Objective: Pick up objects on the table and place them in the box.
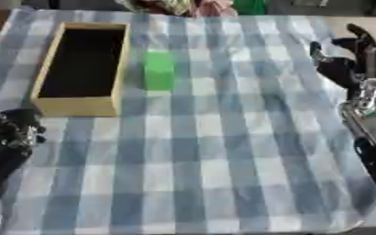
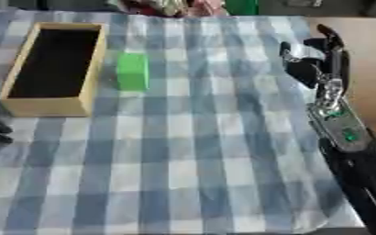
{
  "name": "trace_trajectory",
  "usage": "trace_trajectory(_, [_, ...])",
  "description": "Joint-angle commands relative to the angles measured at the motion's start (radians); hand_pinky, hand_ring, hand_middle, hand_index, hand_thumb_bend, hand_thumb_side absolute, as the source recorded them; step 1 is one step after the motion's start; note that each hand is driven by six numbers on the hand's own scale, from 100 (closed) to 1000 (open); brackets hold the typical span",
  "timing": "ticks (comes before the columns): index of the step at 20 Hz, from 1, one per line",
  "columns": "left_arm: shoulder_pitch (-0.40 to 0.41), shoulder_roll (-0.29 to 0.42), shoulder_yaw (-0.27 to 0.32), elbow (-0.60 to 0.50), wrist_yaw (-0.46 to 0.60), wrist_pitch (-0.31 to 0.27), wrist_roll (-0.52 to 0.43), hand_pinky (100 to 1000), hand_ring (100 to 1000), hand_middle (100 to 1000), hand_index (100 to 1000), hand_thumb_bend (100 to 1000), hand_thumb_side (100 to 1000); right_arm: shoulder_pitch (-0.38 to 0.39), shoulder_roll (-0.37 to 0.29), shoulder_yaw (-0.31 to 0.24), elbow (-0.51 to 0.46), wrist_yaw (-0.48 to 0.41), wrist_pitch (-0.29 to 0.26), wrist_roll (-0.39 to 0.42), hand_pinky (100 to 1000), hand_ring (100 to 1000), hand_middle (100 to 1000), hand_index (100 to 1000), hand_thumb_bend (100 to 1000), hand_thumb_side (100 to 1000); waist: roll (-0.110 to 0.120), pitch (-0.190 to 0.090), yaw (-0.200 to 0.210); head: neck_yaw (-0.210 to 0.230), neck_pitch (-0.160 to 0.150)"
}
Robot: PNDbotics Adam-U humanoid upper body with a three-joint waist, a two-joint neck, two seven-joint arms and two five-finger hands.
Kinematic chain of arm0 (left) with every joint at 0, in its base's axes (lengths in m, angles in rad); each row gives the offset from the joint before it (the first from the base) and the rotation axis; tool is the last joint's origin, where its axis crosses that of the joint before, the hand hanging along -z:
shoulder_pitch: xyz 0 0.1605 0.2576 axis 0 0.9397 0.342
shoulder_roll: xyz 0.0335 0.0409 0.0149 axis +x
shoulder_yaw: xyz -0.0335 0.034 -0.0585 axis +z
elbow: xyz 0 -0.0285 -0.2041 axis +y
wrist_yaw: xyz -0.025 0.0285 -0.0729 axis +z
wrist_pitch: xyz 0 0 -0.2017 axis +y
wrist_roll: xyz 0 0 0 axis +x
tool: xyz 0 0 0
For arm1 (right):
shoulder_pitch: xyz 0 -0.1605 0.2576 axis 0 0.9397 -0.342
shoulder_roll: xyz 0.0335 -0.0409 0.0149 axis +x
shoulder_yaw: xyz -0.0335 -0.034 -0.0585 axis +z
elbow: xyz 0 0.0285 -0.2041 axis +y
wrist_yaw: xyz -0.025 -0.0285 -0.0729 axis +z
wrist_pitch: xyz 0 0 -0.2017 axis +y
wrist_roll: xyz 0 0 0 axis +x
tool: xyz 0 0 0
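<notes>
A green block (image 1: 159,69) stands on the checked cloth just right of the wooden box (image 1: 81,105), whose dark inside shows nothing in it. My right hand (image 2: 316,57) hovers at the right edge of the table, fingers straight and open, well to the right of the block and holding nothing. My left hand (image 1: 13,133) hovers at the lower left, below the box's near corner, fingers curled with nothing in them.
A blue and white checked cloth (image 1: 223,160) covers the table. Colourful items (image 1: 195,7) lie along the far edge beyond the cloth. Bare wooden table (image 2: 367,50) shows to the right of the cloth.
</notes>
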Motion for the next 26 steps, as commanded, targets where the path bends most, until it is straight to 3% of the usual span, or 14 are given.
trace_trajectory(1, [-0.011,0.003,0.002,-0.016,0.005,-0.001,-0.002,547,575,495,665,100,246,-0.012,-0.018,-0.005,-0.025,0.000,0.001,0.002,655,861,616,880,384,100,0.001,-0.015,-0.001,-0.002,-0.007])
trace_trajectory(16, [-0.009,0.004,0.000,-0.014,0.005,-0.001,-0.003,547,577,496,666,100,246,-0.030,-0.038,0.018,-0.038,0.015,0.022,0.042,660,867,625,888,396,100,-0.001,-0.022,0.000,-0.004,-0.006])
trace_trajectory(20, [-0.008,0.005,-0.001,-0.014,0.005,-0.001,-0.004,547,577,497,666,100,246,-0.065,-0.077,0.057,-0.062,0.053,0.061,0.130,674,880,656,911,412,100,-0.002,-0.024,0.003,-0.007,-0.007])
trace_trajectory(26, [-0.008,0.005,-0.005,-0.013,0.004,0.000,-0.009,547,578,497,666,100,246,-0.156,-0.128,0.130,-0.105,0.163,0.130,0.375,703,906,728,929,426,100,-0.004,-0.027,0.011,-0.014,-0.007])
